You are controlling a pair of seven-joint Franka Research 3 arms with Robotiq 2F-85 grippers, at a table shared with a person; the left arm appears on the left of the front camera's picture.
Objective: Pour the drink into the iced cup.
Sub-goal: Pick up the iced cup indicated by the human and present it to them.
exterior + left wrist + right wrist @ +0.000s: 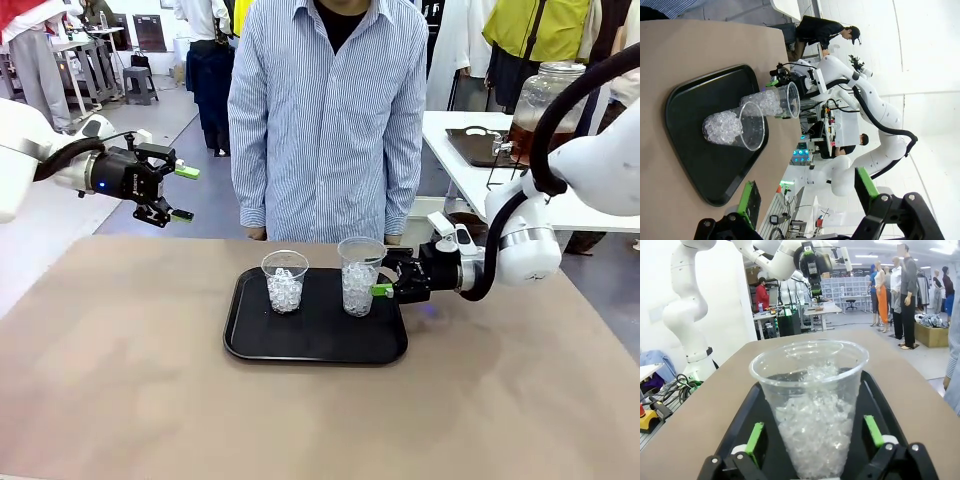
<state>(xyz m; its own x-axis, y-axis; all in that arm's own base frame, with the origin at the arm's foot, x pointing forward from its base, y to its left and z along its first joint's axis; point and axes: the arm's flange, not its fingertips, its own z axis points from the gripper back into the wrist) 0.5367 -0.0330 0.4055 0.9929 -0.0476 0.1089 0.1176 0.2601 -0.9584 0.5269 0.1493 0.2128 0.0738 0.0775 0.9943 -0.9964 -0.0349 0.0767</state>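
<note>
Two clear iced cups stand on a black tray (310,335): the left cup (285,282) and the right cup (360,276). My right gripper (383,272) is low at the tray's right side, open, with its green-padded fingers on either side of the right cup (812,405) and a gap to the pads. My left gripper (185,193) hangs open and empty, high at the far left, well away from the tray. From the left wrist both cups (735,127) (775,100) show on the tray (685,100). Amber-brown drink sits low in a large glass jar (543,100) on a white table behind.
A person in a striped shirt (325,110) stands at the far edge of the table, right behind the tray. The brown tabletop (120,380) lies bare around the tray. A dark tray (475,145) lies beside the jar on the white table.
</note>
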